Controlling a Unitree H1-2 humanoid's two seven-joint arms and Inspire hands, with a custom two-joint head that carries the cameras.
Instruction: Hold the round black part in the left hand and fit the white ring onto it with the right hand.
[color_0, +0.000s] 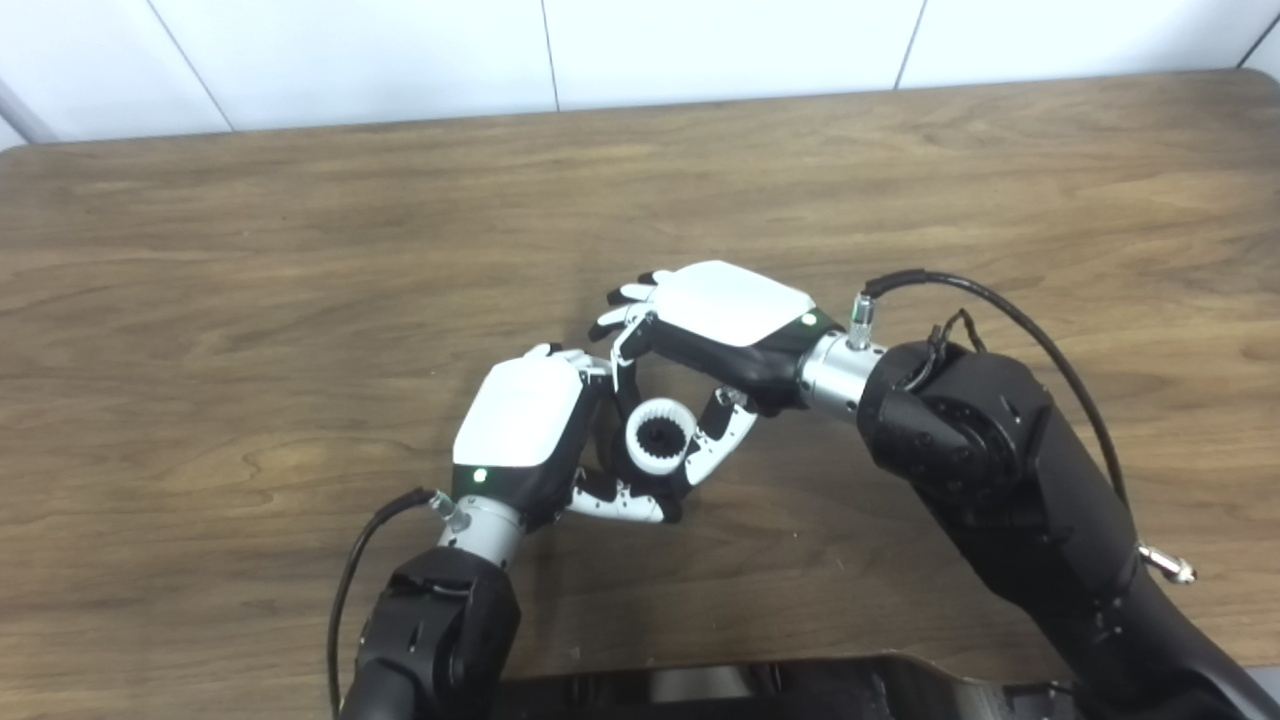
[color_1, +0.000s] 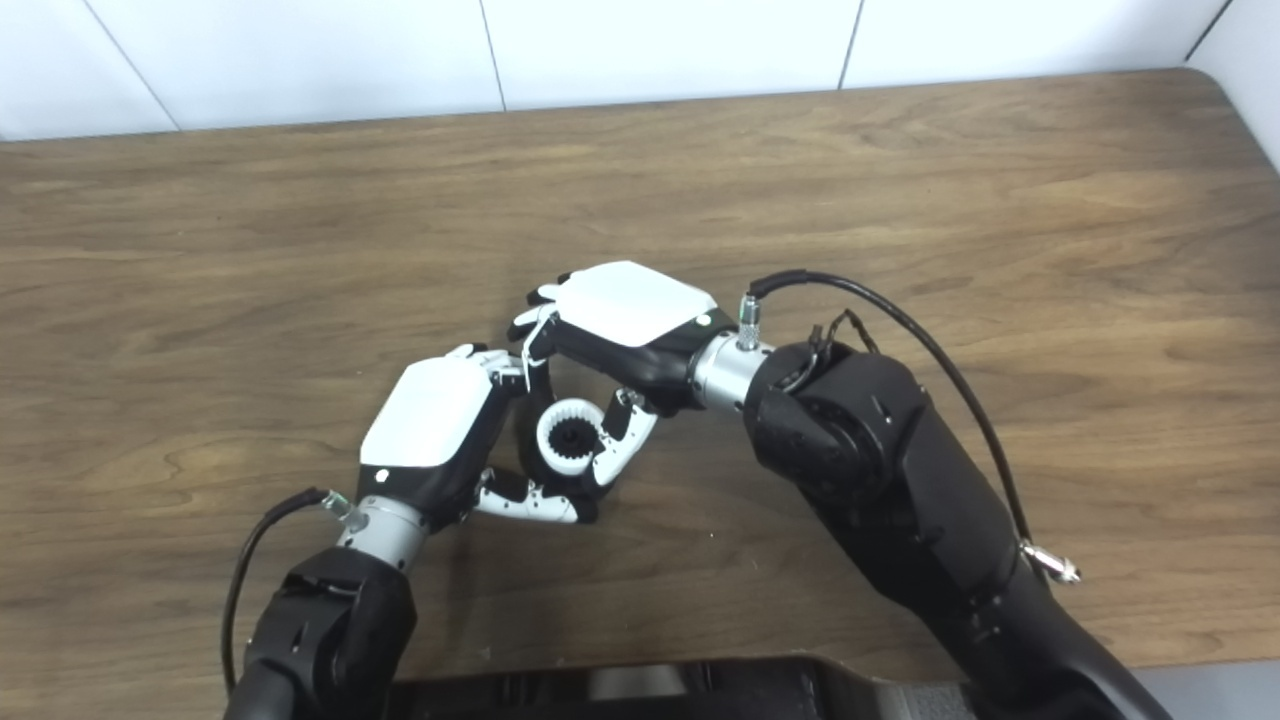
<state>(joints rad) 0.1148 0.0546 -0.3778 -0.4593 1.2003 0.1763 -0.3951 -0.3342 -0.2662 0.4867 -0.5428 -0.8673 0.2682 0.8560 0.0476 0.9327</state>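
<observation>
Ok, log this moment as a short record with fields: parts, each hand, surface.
white ring: toothed inside, held up between the two hands, its opening toward the camera
round black part: seen inside the ring, mostly hidden
left hand: fingers curled around the assembly from the left and below
right hand: reaching in from the upper right, thumb against the ring's right side
table: brown wood grain, bare around the hands
seating of ring: cannot tell whether fully on

You see each hand, left hand and right hand, capped by a white shell with a green light beside its silver wrist collar; black arms follow, each trailing a black cable.
</observation>
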